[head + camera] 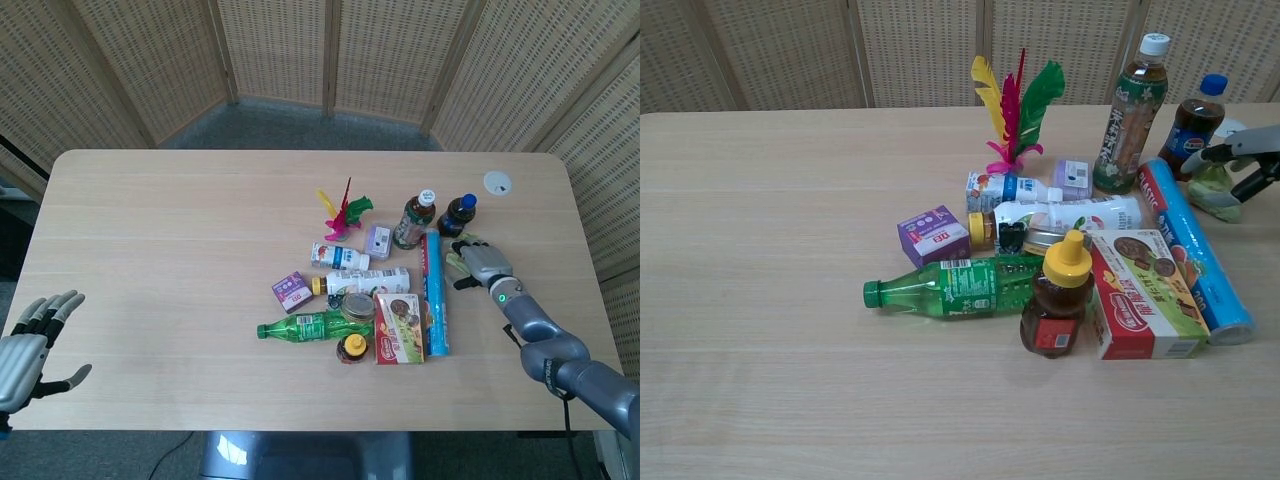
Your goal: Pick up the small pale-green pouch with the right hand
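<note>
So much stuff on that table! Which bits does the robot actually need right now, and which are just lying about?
Needed:
pale-green pouch
right hand, closing around it

Just lying about:
blue roll
green bottle
honey bottle
biscuit box
feather shuttlecock
purple box
left hand, idle

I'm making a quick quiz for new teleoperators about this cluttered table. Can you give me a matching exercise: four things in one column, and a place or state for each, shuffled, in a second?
Things:
1. green plastic bottle
2. honey bottle
3. pale-green pouch
4. left hand

Places or states:
A. at the table's near left edge, holding nothing, fingers apart
B. lying on its side, cap pointing left
C. upright, yellow cap, nearest item in the chest view
D. at the right hand, right of the blue roll

Pairs: 1-B, 2-C, 3-D, 4-A
</note>
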`<state>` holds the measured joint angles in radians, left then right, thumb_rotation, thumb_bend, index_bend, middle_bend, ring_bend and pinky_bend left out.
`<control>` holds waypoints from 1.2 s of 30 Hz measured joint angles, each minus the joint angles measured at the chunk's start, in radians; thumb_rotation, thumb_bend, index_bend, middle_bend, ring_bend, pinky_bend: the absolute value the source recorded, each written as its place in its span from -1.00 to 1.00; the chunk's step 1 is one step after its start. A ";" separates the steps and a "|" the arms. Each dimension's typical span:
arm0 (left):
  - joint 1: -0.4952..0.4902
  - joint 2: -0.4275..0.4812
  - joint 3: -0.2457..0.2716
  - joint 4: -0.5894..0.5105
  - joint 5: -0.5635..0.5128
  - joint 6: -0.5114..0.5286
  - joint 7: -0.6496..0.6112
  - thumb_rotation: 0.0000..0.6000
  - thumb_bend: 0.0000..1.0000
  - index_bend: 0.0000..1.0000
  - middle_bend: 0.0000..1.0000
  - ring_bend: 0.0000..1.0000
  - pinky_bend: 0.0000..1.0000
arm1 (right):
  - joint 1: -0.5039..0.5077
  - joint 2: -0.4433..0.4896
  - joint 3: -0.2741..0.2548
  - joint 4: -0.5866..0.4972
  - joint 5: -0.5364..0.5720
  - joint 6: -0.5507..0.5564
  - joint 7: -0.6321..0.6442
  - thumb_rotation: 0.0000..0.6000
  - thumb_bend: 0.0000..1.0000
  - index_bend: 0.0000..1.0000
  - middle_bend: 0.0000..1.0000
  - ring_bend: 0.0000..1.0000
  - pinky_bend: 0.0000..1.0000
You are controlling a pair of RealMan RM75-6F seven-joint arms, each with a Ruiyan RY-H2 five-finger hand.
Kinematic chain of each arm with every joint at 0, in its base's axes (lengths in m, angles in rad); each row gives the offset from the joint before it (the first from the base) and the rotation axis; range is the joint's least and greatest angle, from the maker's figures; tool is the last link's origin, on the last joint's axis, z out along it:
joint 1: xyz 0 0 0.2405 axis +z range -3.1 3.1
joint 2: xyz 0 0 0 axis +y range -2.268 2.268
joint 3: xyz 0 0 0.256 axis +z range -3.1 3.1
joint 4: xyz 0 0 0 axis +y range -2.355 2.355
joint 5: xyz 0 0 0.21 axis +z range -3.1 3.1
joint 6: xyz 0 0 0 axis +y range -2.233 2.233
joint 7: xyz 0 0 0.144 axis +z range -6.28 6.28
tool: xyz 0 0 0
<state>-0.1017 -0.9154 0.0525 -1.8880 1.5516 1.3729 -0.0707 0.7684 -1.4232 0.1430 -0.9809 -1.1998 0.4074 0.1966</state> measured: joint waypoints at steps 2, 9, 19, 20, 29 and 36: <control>-0.006 -0.006 -0.002 0.006 0.005 -0.006 -0.007 1.00 -0.40 -0.93 -1.00 -1.00 -1.00 | -0.021 0.027 -0.009 -0.042 0.003 0.023 -0.007 0.31 -0.08 -1.00 -1.00 -1.00 -1.00; -0.020 -0.022 -0.005 0.035 0.018 -0.019 -0.038 1.00 -0.40 -0.93 -1.00 -1.00 -1.00 | -0.107 0.149 -0.041 -0.246 0.057 0.130 -0.069 0.23 -0.09 -1.00 -1.00 -1.00 -1.00; -0.026 -0.040 -0.003 0.069 0.032 -0.016 -0.071 1.00 -0.40 -0.93 -1.00 -1.00 -1.00 | -0.177 0.295 -0.054 -0.455 0.158 0.314 -0.228 0.13 -0.09 -1.00 -1.00 -1.00 -1.00; -0.025 -0.041 -0.003 0.069 0.032 -0.014 -0.070 1.00 -0.40 -0.93 -1.00 -1.00 -1.00 | -0.168 0.290 -0.048 -0.449 0.162 0.310 -0.232 0.13 -0.09 -1.00 -1.00 -1.00 -1.00; -0.008 -0.033 0.006 0.055 0.016 -0.001 -0.048 1.00 -0.40 -0.93 -1.00 -1.00 -1.00 | -0.059 0.147 -0.006 -0.224 0.185 0.176 -0.222 0.12 -0.09 -1.00 -1.00 -1.00 -1.00; 0.008 -0.020 0.011 0.042 0.004 0.013 -0.034 1.00 -0.40 -0.93 -1.00 -1.00 -1.00 | 0.000 -0.001 0.004 0.013 0.167 0.052 -0.159 0.13 -0.09 -1.00 -1.00 -1.00 -1.00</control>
<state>-0.0939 -0.9355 0.0634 -1.8457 1.5559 1.3859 -0.1047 0.7682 -1.4239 0.1467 -0.9677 -1.0326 0.4597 0.0381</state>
